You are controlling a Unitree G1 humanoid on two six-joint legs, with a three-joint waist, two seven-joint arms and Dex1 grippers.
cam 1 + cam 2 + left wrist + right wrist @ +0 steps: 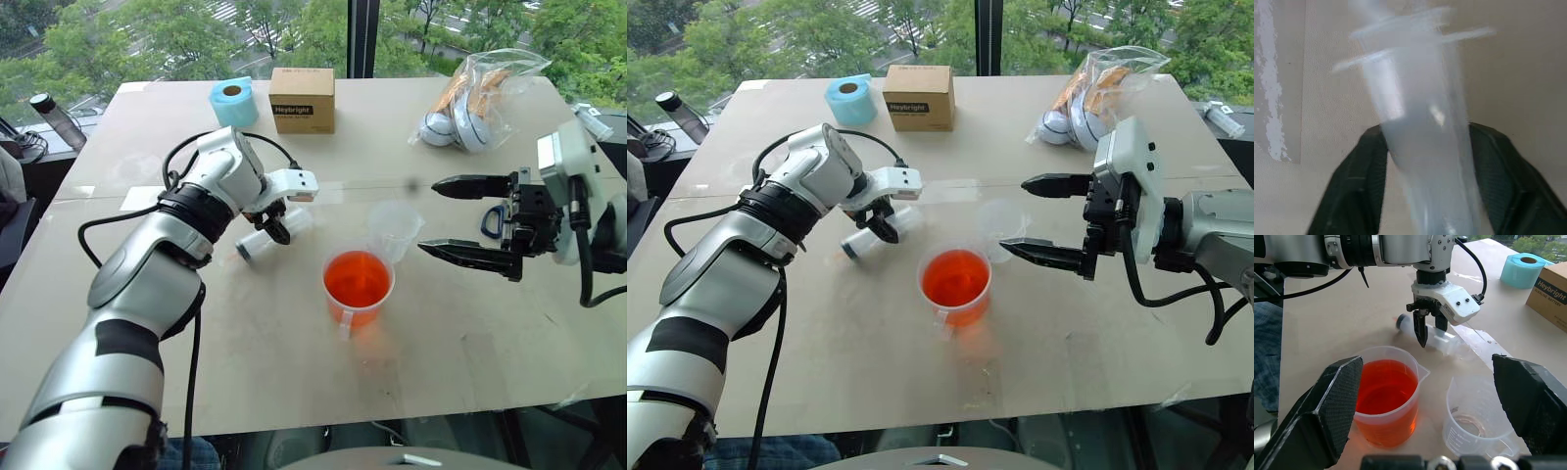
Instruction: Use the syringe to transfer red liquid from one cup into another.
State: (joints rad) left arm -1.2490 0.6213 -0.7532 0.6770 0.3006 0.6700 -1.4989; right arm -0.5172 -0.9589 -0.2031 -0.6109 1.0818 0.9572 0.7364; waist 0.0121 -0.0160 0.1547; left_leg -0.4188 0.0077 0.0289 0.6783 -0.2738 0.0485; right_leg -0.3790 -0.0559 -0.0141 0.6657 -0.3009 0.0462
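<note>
Near the middle of the bench point(294, 392), a little toward its left edge, the syringe point(272, 235) lies on its side, and our left tool point(273, 223) points steeply down over it with both black fingers point(1359, 186) closing around the clear barrel, one on each side. We judge that not yet a firm hold, and the syringe looks to be resting on the bench, not yet lifted.

The barrel is stiff, light plastic, smooth and round (so it could roll or slide between the pads if tilted fast). Gripping mid-barrel, clear of the flange, seems sound: it leaves the looped plunger end free for the other arm to pull.

Our right tool point(468, 219) hangs above the bench toward the right edge, spread wide and holding nothing, facing the two cups.

The cup point(359, 287), mostly full of red liquid point(357, 278), stands at the bench's centre; the clear beaker point(395, 229) stands just beside it, on the far side. Both are thin-walled and light, easy to knock, so the tip should enter from above.
</note>
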